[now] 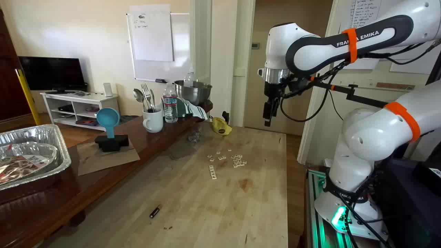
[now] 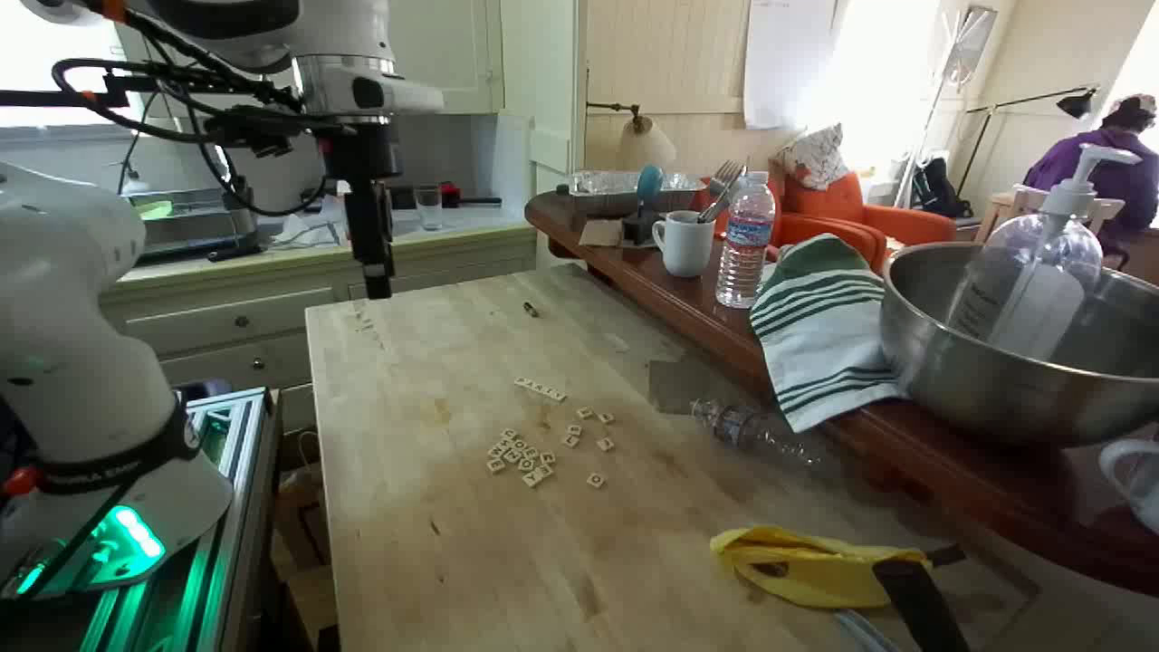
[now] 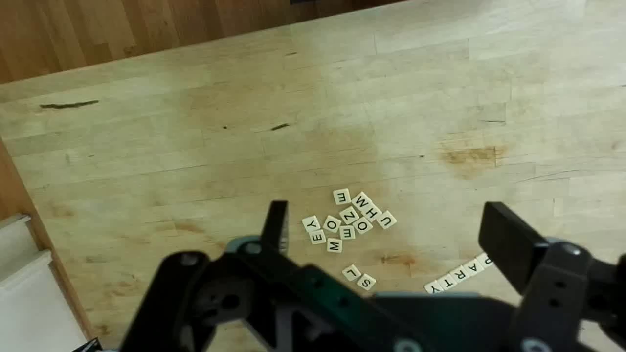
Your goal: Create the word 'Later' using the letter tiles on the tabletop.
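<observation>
Robotiq hand (image 3: 386, 217) hangs spread wide, holding nothing. Letter tiles (image 3: 349, 215) lie clustered on the bench (image 3: 146, 205), near the 5-tile PARTY row (image 3: 460, 273). For the loose L tile (image 3: 351, 273), likely the 1st pick, descend vertically; avoid nudging the adjacent S tile (image 3: 366, 282). Mug (image 2: 685, 246) contains cutlery (image 2: 723, 194); steel bowl (image 2: 942, 358) contains pump bottle (image 2: 1023, 281).

Both exterior views look along the tabletop (image 1: 206, 199) from opposite ends, sharing its letter tiles (image 2: 526, 465), while the wrist view faces down on it from nearer above.
</observation>
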{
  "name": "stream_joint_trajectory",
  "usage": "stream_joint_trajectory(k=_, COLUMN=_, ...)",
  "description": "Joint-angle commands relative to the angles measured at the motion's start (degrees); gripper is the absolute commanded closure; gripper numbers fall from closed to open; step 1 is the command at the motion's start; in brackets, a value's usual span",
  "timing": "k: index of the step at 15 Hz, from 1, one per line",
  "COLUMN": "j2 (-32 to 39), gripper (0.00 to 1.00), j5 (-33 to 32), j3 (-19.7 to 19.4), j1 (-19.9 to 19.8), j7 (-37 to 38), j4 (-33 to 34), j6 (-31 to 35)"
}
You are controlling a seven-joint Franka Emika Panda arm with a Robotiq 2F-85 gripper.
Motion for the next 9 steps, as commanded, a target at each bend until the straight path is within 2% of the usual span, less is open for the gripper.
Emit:
stream_joint_trajectory(k=1, j2=0.1, gripper=0.0, j5=-0.4, j3=-0.5, j1=0.6, j7=0.4, j4=-0.2, j6=-0.2)
stream_joint_trajectory(k=6, j2=0.3, gripper=0.0, j5=-0.4, j3=-0.5, j1=0.6, j7=0.4, j4=-0.6, j6=-0.2)
stream_joint_trajectory(k=9, j2=5.2, gripper=0.0, j5=0.8, j3=-1.0, j1=3.5, j7=-2.3, j4=-0.2, j6=6.3)
